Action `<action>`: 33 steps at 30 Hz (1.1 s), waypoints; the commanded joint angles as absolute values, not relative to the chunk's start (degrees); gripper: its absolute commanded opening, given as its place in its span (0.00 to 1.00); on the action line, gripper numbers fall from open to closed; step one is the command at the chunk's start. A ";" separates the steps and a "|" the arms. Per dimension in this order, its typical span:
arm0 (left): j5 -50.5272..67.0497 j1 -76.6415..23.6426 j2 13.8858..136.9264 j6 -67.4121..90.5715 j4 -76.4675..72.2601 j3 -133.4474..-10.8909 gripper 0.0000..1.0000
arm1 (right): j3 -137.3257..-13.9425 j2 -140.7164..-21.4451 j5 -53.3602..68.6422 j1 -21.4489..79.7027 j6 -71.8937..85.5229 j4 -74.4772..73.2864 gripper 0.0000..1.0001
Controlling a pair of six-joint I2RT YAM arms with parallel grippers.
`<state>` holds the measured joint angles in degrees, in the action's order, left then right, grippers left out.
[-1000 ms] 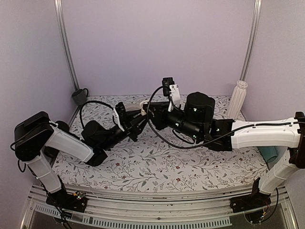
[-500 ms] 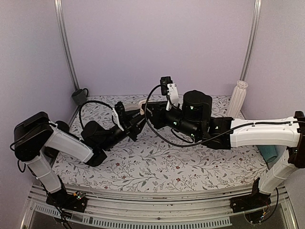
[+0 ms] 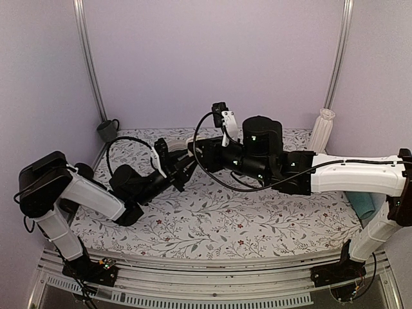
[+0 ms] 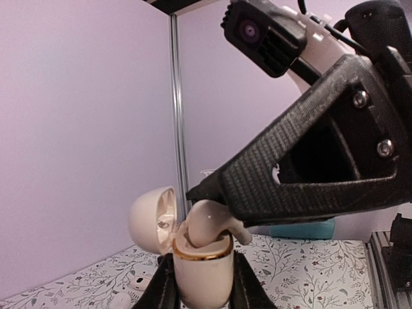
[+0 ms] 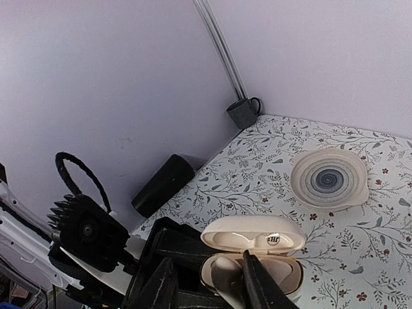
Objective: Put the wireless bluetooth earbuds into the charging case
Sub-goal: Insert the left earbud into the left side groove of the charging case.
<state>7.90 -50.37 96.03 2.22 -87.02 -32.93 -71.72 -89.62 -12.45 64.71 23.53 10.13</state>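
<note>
Change noted: the right arm was found reaching further left and back over the table than in the two preceding top views, its wrist brought close against the left gripper; the left arm was found where it had been
Right gripper: the jaws were seen parted in its own wrist view, one to the left of the case mouth, the other over its middle, with nothing visibly pinched between them (a release in progress was judged likely)
Left gripper: it was found clamped on the charging case, which was held upright and clear of the table, its lid hinged open to one side
Earbud: one cream bud was seen lodged in the mouth of the case, tilted, its head proud of the gold rim and just under the tip of the right finger; whether finger and bud touched could not be settled
Second earbud: it was not identified with certainty in any view
Meaning for the task: the bud was judged delivered to its well but not yet seated
Next move: a light downward press, or a clean withdrawal of the right fingers, was judged to be called for
Risk: a bud left tilted could be dragged out by the retreating finger, or could stop the lid from closing
</note>
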 commanded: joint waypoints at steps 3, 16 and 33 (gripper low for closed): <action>7.79 -50.98 95.77 3.21 -96.55 -32.37 0.00 | -73.81 -87.16 -7.29 61.44 27.74 5.11 0.37; 8.11 -51.02 95.89 4.04 -97.03 -31.45 0.00 | -77.30 -85.42 -3.56 58.56 30.10 -2.88 0.35; 9.56 -50.78 92.37 -0.01 -86.65 -30.35 0.00 | -99.38 -96.78 11.73 57.04 20.11 -36.70 0.26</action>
